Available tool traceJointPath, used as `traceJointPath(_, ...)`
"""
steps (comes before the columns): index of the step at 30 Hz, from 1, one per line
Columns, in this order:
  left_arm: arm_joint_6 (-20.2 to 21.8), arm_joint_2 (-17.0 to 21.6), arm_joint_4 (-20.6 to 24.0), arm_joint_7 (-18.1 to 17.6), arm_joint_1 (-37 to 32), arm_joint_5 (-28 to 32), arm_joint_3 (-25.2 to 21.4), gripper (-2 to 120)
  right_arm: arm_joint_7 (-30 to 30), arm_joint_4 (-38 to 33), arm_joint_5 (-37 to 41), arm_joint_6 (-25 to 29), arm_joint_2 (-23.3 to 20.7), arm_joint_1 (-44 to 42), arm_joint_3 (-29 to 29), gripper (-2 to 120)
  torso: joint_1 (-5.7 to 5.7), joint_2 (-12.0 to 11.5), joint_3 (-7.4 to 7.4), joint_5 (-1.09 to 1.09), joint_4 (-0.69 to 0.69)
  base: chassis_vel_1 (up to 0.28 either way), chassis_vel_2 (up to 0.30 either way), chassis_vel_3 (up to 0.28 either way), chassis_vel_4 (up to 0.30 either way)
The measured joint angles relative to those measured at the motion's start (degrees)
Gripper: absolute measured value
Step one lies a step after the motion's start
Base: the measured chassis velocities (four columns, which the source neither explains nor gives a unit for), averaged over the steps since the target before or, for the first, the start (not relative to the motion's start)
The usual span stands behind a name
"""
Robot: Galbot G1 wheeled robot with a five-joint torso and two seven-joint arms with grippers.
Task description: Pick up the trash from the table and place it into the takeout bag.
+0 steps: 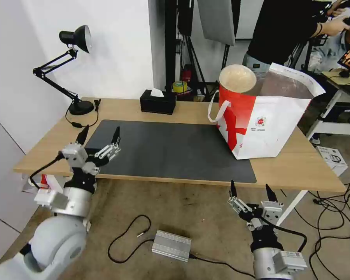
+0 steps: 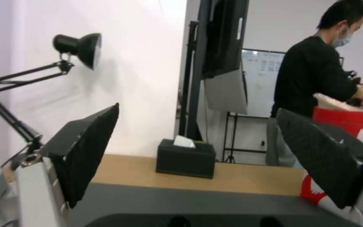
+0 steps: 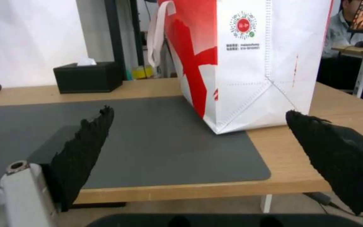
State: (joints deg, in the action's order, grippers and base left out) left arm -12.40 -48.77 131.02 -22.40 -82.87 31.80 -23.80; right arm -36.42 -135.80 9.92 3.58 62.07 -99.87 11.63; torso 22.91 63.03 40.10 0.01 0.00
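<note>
We see the beige bowl (image 1: 237, 77) sticking out of the bag (image 1: 260, 120) on the bench (image 1: 175, 109); our left claw (image 1: 99, 136) and right claw (image 1: 249, 189) both hang released.

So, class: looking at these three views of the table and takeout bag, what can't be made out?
- Inside of the takeout bag: the head view shows a beige bowl at its mouth and some foil lining; the walls hide everything lower.
- Bag's top: cut off by the right wrist view's edge.
- Small print under the round logo: too small.
- Bag in the left wrist view: largely hidden behind the left gripper fingers.
</note>
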Motion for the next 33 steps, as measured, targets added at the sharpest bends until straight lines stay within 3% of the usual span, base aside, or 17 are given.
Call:
traceJointPath(6, -2.1, -4.3, -1.0, 1.0, -3.9, -5.5, 0.8, 100, 0.0, 0.0, 0.0, 0.0, 0.0, 0.0, 0.0, 100, 0.00, 0.0, 0.00, -0.01, 0.01, 0.000, 0.000, 0.000, 0.000)
traceJointPath(9, -3.4, -8.5, -1.5, 1.0, -6.2, -10.0, 2.8, 100, 0.0, 0.0, 0.0, 0.0, 0.0, 0.0, 0.0, 100, 0.00, 0.0, 0.00, 0.00, 0.00, 0.000, 0.000, 0.000, 0.000)
traceJointPath(33, -7.4, -14.1, -4.8, 0.0, -11.5, -19.8, 6.3, 100, 0.0, 0.0, 0.0, 0.0, 0.0, 0.0, 0.0, 100, 0.00, 0.0, 0.00, -0.01, 0.00, 0.000, 0.000, 0.000, 0.000)
